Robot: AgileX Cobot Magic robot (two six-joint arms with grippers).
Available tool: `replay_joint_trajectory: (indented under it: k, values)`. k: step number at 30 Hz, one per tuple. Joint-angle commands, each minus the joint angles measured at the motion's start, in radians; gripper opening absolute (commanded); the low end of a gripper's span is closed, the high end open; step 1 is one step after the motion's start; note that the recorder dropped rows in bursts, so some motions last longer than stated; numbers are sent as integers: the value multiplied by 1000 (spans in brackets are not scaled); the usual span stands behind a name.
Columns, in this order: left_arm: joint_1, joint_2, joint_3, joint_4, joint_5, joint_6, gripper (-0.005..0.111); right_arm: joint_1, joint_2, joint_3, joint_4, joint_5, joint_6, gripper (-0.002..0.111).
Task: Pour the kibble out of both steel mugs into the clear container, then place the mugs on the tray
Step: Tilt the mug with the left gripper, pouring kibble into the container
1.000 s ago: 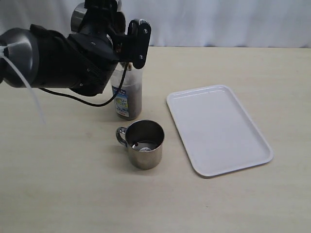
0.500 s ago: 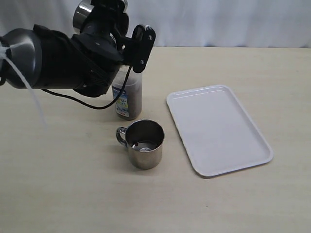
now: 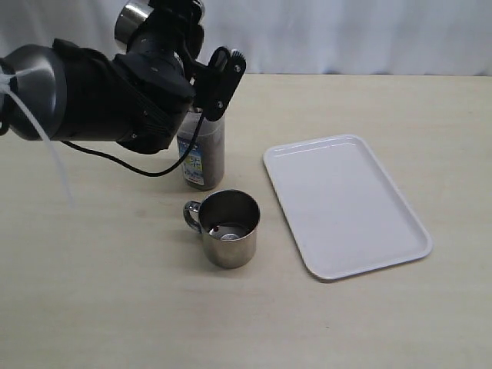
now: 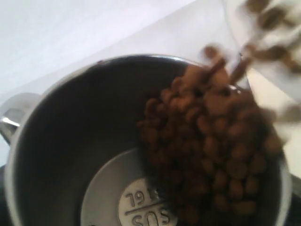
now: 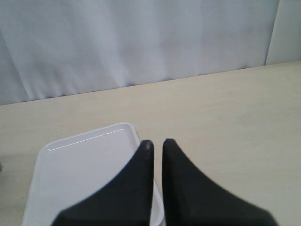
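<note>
My left gripper [image 3: 217, 79] hangs over the clear container [image 3: 201, 156], which stands on the table with dark kibble showing through its wall. In the left wrist view that gripper holds a steel mug [image 4: 70, 141] tipped, and the kibble [image 4: 211, 150] slides over the mug's rim toward the container's mouth [image 4: 277, 66]. The gripper's own fingers show there as dark edges at the lower left and right. A second steel mug [image 3: 229, 228] stands upright and empty in front of the container. The white tray [image 3: 342, 204] lies to the right. My right gripper [image 5: 156, 142] is shut with nothing in it, in front of the tray.
A black cable [image 3: 131, 164] droops from the left arm beside the container. A pale curtain [image 3: 346, 34] closes off the back of the table. Bare tabletop lies in front of the empty mug and right of the tray.
The left wrist has turned a little further over the container. The empty mug, tray and right gripper have not moved.
</note>
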Motion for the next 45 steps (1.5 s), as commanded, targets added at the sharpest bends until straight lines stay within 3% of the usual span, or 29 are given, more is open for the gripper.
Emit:
replay_joint_trajectory:
  k: [1,8,17,36,45]
  values:
    - [-5,-8,-10,21,34,17,0,3,-3,1,1,-2,-3,5]
    - [-46,-8,-25,21,61,126,0,3,-3,1,1,-2,-3,5]
    - [-49,-8,-31,21,68,324,0,3,-3,1,1,-2,-3,5]
    - [-49,-8,-31,21,79,521,0,3,-3,1,1,-2,-3,5]
    - [-102,-8,-47,21,143,576,0,3,-3,1,1,-2,-3,5]
